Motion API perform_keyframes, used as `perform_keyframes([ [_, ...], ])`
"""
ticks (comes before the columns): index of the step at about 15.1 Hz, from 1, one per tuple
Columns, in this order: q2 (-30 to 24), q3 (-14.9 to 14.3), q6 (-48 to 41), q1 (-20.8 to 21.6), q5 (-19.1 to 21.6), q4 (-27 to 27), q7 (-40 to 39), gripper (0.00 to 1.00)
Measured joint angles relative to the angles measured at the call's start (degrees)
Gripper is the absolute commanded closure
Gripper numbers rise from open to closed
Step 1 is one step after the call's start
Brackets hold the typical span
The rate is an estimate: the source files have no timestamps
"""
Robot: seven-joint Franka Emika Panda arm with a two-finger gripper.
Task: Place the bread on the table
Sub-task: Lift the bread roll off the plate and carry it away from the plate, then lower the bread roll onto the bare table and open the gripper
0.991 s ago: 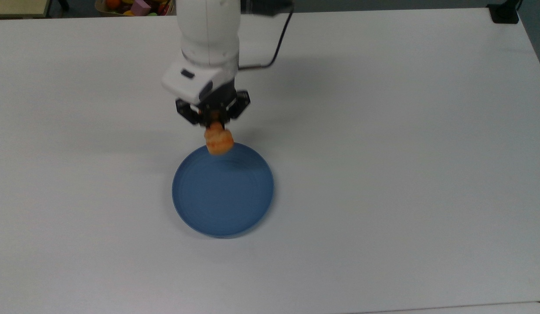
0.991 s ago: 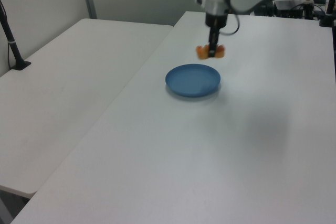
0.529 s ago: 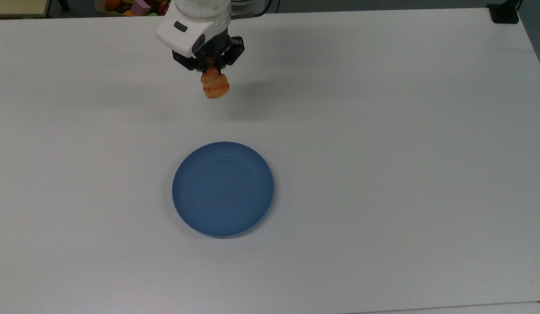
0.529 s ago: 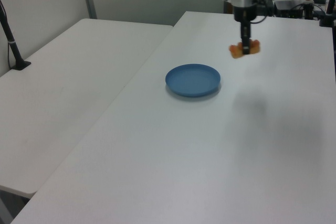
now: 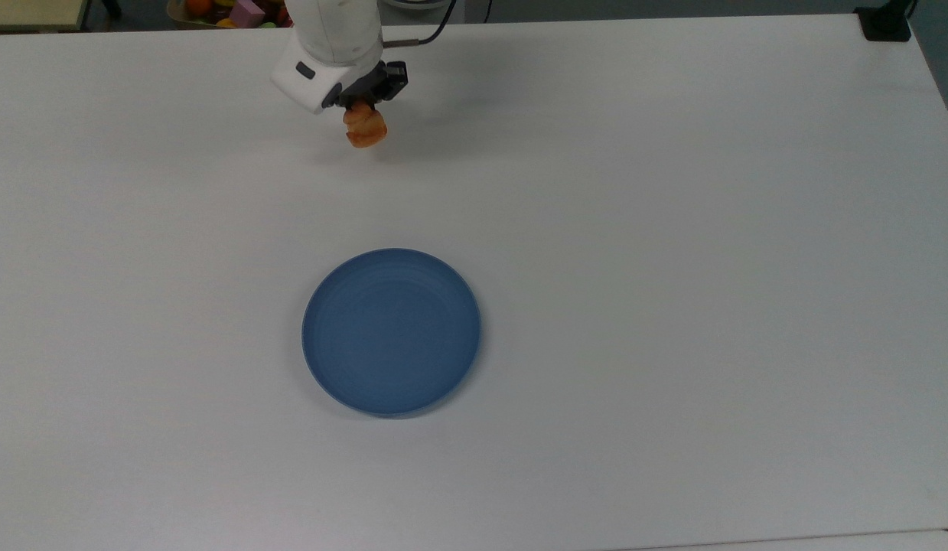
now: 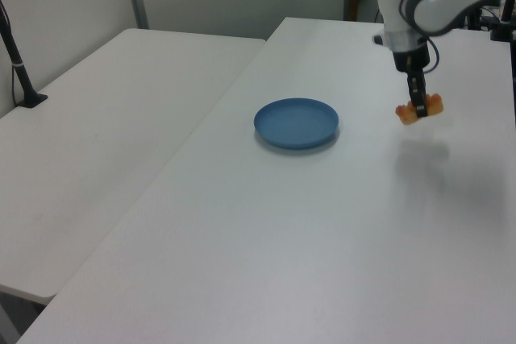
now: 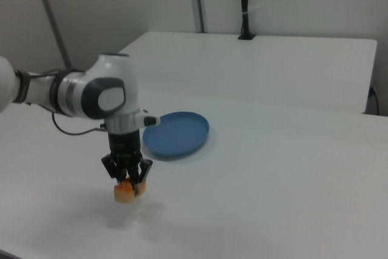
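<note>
My gripper (image 5: 359,113) (image 6: 418,108) (image 7: 127,181) is shut on the bread (image 5: 365,127) (image 6: 418,110) (image 7: 124,191), a small golden-orange roll. The roll hangs a little above the white table (image 5: 672,268) (image 6: 339,223) (image 7: 273,198), with its shadow below it. In the top view it is near the far edge, well beyond the blue plate (image 5: 392,331). In the left view it hangs to the right of the plate (image 6: 296,122). In the right view it is left of and nearer than the plate (image 7: 176,133).
A bin of colourful toys (image 5: 240,11) sits past the table's far edge in the top view. A black clamp (image 5: 885,23) is at the far right corner. A second white table (image 6: 97,134) (image 7: 254,68) adjoins this one, with a black pole (image 6: 18,62) on it.
The arm has carried the bread away from over the plate's far rim towards the table's far edge and lowered it closer to the surface. The plate has not moved.
</note>
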Motion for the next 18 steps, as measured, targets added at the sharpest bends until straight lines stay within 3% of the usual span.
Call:
perform_keyframes([
  [3, 0.1, -0.1, 5.7, 0.0, 0.0, -3.7, 0.0, 0.71],
  [6, 0.2, -0.1, 10.6, 0.0, 0.0, -6.1, 0.0, 0.63],
  [9, 0.3, -0.1, 13.8, 0.0, 0.0, -8.2, 0.3, 0.28],
  [11, 0.3, -0.1, 13.8, 0.0, 0.0, -8.5, 2.0, 0.10],
  [14, 0.1, -0.1, 12.9, 0.0, 0.0, -8.4, 4.2, 0.01],
  [18, -1.3, -0.1, 6.6, 0.0, 0.0, -4.0, 6.7, 0.00],
])
